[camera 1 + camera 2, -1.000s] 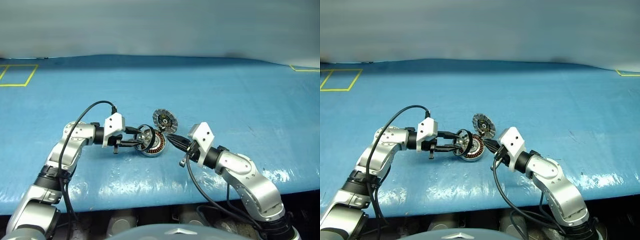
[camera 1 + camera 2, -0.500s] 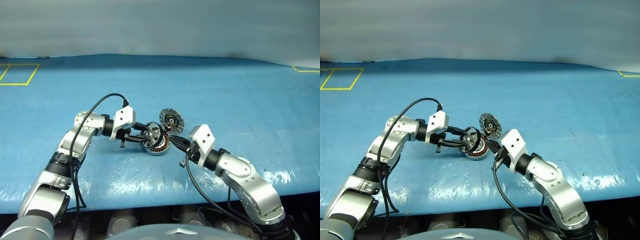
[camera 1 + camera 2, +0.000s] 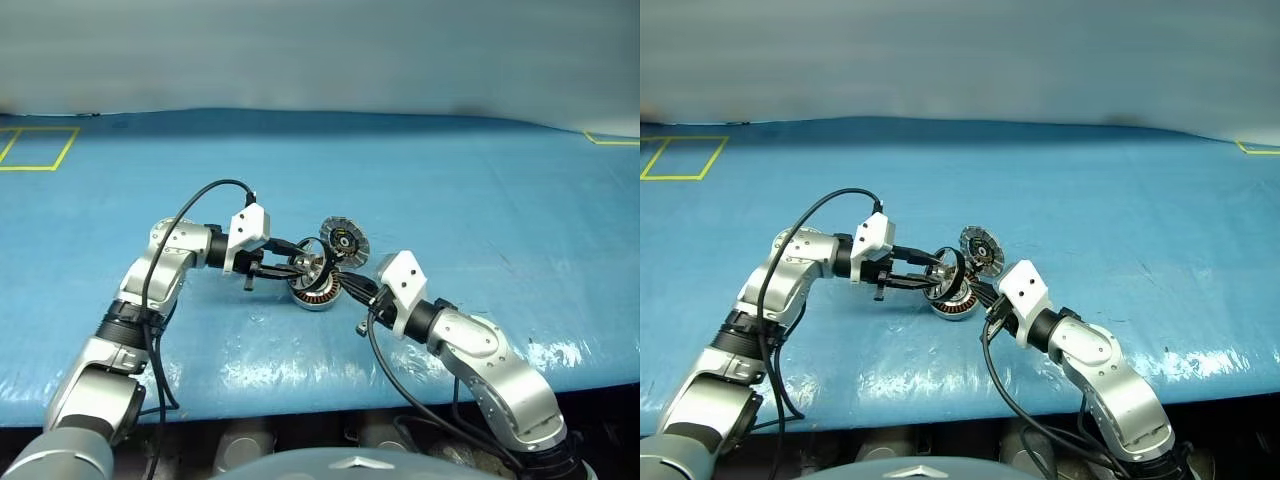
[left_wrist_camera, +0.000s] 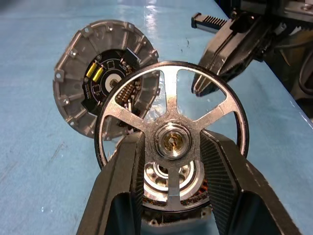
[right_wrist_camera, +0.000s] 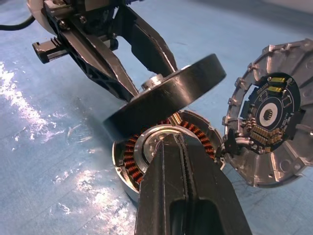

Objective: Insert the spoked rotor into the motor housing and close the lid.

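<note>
The motor housing (image 3: 320, 293) lies on the blue table, its copper windings (image 5: 131, 162) showing around a silver centre. Its lid (image 3: 344, 240) stands open at the far rim, with the ribbed inner face (image 5: 274, 113) and circuit board showing. My left gripper (image 3: 301, 263) is shut on the hub of the spoked rotor (image 4: 128, 119). It holds the rotor tilted just above the housing. My right gripper (image 5: 172, 140) is shut with nothing in it, and its tips are at the right side of the housing. In the left wrist view the right gripper (image 4: 230, 49) shows beyond the rotor.
The blue table cover (image 3: 480, 180) stretches wide on all sides. Yellow tape marks (image 3: 38, 150) lie at the far left and at the far right corner (image 3: 610, 138). The table's front edge (image 3: 300, 400) runs close below both arms. Black cables loop from each wrist.
My left gripper has carried the rotor to the right and a little up, from beside the housing to over it. The right gripper has stayed put and shut.
</note>
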Robot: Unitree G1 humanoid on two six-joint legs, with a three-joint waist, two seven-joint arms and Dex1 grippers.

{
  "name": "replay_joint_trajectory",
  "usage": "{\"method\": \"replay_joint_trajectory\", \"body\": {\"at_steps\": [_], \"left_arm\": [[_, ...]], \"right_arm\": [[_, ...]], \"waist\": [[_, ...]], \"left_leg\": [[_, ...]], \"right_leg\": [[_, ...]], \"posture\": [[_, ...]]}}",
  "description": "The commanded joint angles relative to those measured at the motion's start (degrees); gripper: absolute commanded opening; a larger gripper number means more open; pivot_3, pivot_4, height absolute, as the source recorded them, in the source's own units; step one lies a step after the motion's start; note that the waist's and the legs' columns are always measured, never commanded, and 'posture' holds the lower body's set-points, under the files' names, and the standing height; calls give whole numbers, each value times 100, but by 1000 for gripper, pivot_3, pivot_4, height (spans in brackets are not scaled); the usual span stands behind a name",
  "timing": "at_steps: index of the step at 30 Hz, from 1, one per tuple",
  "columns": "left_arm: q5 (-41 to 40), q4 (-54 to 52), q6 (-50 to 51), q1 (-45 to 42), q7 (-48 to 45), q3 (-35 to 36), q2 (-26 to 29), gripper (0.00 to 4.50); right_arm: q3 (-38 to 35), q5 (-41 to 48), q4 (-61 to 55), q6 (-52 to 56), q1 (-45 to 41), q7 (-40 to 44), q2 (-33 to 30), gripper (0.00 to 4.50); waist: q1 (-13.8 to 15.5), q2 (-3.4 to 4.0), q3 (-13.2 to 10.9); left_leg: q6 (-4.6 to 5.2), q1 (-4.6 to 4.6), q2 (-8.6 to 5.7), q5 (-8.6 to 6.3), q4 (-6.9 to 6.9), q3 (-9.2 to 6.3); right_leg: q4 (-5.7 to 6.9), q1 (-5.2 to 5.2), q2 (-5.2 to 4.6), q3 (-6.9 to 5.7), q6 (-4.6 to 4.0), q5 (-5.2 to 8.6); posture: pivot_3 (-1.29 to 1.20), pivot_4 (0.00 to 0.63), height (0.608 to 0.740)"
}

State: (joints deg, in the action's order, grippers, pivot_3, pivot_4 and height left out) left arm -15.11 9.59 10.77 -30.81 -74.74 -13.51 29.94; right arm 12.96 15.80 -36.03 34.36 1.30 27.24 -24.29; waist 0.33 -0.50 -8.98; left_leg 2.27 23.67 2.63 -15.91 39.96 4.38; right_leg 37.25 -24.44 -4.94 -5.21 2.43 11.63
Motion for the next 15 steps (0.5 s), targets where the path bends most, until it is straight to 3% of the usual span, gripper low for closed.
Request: {"method": "replay_joint_trajectory", "body": {"at_steps": [1,15], "left_arm": [[-3,8,-53,-39,13,65,10,1776],[539,263,-242,-64,-115,-265,196,1776]], "right_arm": [[-23,-30,-134,-61,-36,-41,17,0],[-3,-123,-113,-18,-42,-122,21,0]], "waist": [[-10,0,0],[-21,0,0]], "left_leg": [[0,0,0,0,0,0],[0,-3,2,0,0,1]], "right_leg": [[0,0,0,0,0,0],[1,0,2,2,1,0]], "posture": [[0,150,740],[0,150,740]]}}
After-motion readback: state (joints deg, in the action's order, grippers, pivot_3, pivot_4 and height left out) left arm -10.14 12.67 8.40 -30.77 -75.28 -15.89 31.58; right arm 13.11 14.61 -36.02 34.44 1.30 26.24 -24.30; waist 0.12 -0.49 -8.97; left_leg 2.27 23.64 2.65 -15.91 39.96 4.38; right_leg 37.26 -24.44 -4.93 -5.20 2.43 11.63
